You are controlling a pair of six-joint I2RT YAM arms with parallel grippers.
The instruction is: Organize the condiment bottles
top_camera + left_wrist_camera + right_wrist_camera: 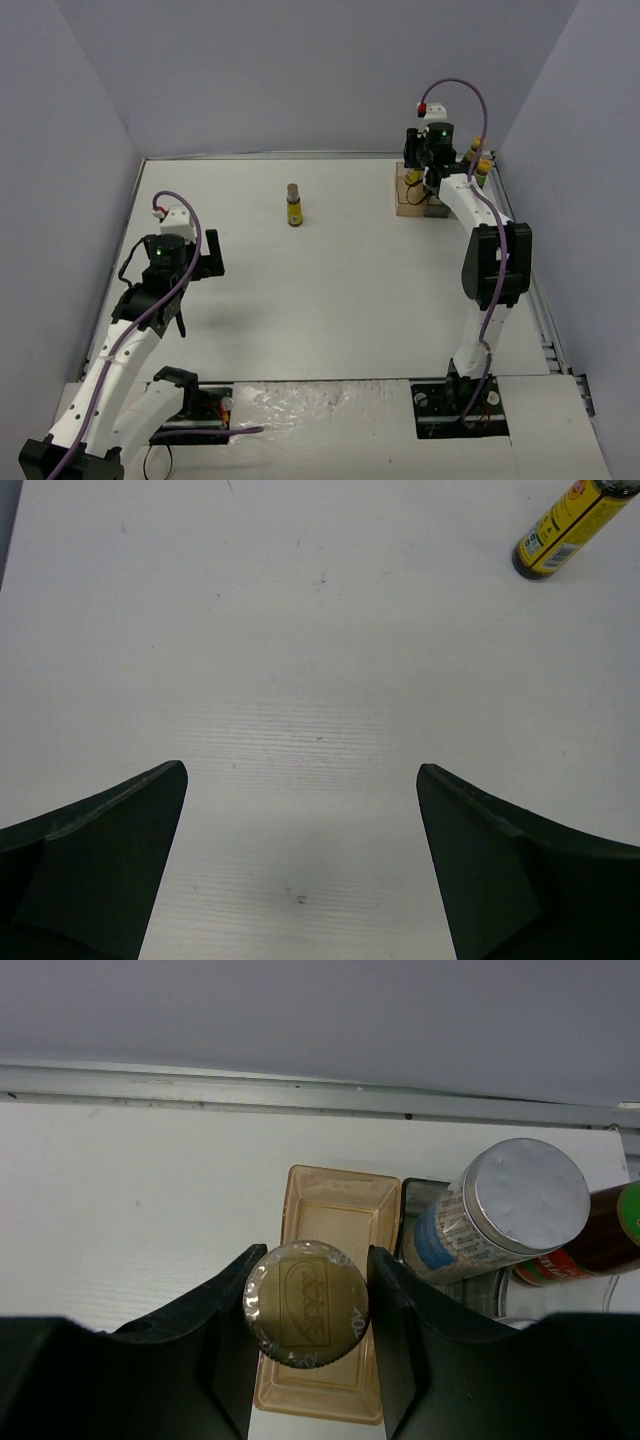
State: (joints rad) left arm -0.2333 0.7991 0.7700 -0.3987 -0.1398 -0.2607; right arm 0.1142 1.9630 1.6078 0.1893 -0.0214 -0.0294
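My right gripper [306,1360] is shut on a tiny bottle with a tan cap [306,1303] and holds it upright over the orange compartment [340,1200] of the tray. From above this is at the back right [413,179]. A silver-lidded shaker [525,1195] stands in the grey compartment beside it, with a dark red bottle [590,1250] leaning behind. Two yellow caps [480,160] show past the right arm. The second yellow-labelled bottle [294,206] stands alone on the table and shows in the left wrist view [565,525]. My left gripper [300,790] is open and empty over bare table.
The tray [405,205] sits at the back right near the back wall and right wall. The white table [330,290] is enclosed by walls on three sides. The left arm [165,265] hovers at the left side.
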